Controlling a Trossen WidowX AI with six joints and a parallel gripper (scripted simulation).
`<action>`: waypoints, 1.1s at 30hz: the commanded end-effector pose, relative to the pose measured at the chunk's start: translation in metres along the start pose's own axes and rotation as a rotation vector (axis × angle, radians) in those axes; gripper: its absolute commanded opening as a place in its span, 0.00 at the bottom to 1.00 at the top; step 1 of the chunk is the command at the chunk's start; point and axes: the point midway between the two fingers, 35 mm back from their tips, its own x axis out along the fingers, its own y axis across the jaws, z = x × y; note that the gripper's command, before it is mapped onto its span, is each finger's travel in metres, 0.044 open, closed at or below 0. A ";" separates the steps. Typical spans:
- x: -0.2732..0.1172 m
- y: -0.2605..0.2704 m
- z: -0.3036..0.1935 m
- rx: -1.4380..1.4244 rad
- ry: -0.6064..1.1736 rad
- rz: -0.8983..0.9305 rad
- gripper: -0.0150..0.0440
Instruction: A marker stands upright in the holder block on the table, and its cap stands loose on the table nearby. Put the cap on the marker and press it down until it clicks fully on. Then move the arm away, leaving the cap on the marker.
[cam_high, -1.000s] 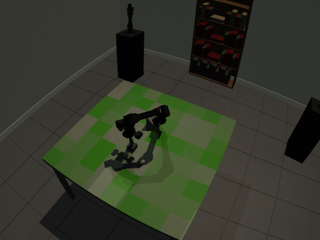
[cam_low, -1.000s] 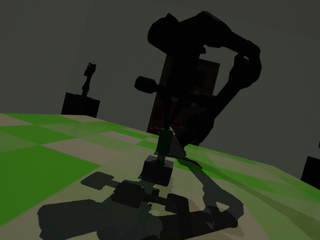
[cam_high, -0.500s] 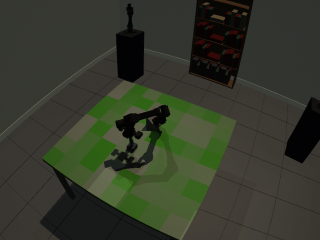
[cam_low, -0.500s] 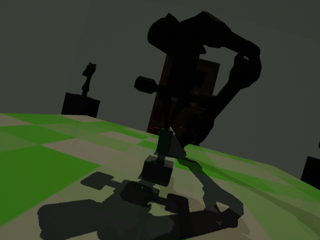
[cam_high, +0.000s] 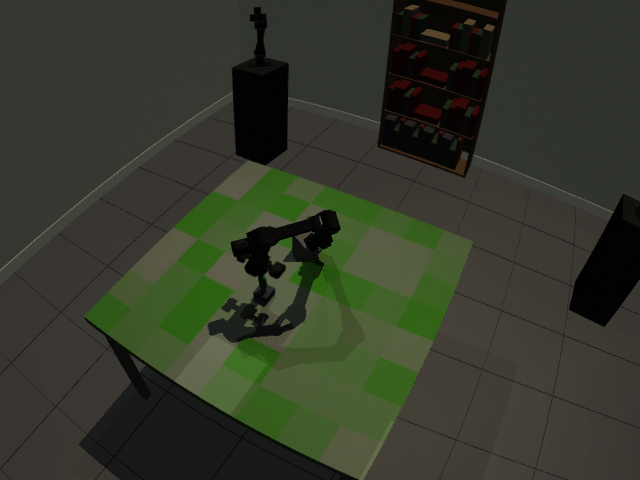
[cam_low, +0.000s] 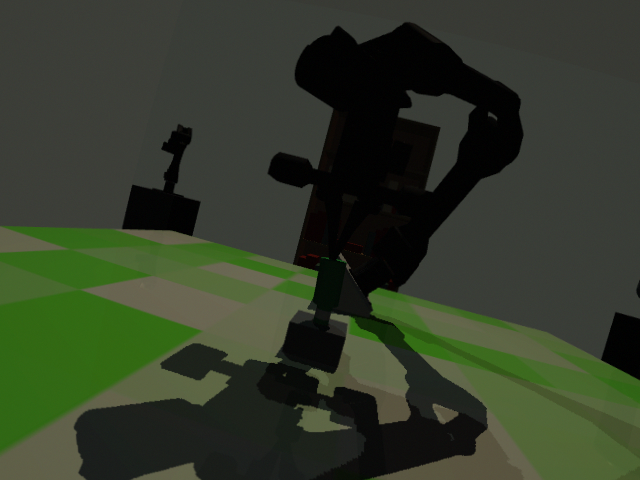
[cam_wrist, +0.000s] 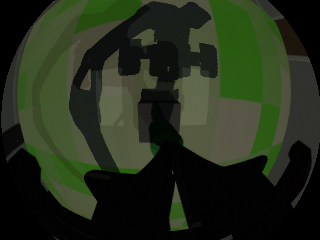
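Matt green cap (cam_low: 329, 284); matt dark holder block (cam_low: 312, 341).
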 end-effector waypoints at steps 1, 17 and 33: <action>0.008 0.002 0.000 0.000 0.015 0.012 0.25; 0.008 0.002 0.000 0.000 0.015 0.012 0.25; 0.002 0.000 0.001 -0.003 0.002 0.003 0.25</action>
